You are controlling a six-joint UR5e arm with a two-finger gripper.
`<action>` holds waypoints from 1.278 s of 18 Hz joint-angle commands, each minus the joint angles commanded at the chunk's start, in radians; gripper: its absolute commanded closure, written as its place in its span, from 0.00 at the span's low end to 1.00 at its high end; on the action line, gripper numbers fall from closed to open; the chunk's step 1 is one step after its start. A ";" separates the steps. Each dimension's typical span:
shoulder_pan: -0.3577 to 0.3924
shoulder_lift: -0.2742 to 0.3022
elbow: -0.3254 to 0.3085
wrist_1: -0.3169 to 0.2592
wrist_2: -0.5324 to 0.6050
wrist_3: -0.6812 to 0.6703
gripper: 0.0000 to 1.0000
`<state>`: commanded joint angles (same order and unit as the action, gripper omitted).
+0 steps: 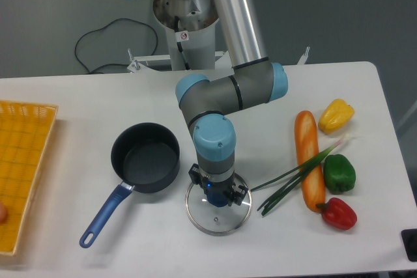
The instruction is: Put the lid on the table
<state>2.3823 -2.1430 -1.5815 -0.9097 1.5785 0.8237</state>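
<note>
The clear glass lid [219,216] with a thin metal rim lies flat on the white table [156,245], just right of the dark blue saucepan [145,157]. My gripper [218,194] points straight down over the lid's centre, with its fingers around the blue knob, which shows between them. From this high view the arm's wrist hides most of the fingers, so I cannot tell whether they press on the knob or stand off it. A small vent hole [217,217] shows in the glass near the front.
The saucepan's blue handle [104,216] points to the front left. A yellow woven basket [23,174] lies at the left edge. To the right lie a baguette [309,159], green onions [293,177], and yellow [336,114], green [339,172] and red [338,213] peppers.
</note>
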 joint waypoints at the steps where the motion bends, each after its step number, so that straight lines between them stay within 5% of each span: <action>1: 0.000 0.000 0.000 0.000 0.000 0.000 0.16; 5: 0.000 0.000 0.000 0.002 0.002 0.003 0.01; 23: 0.014 0.093 0.026 -0.008 0.063 0.012 0.00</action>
<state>2.3960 -2.0495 -1.5555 -0.9173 1.6413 0.8360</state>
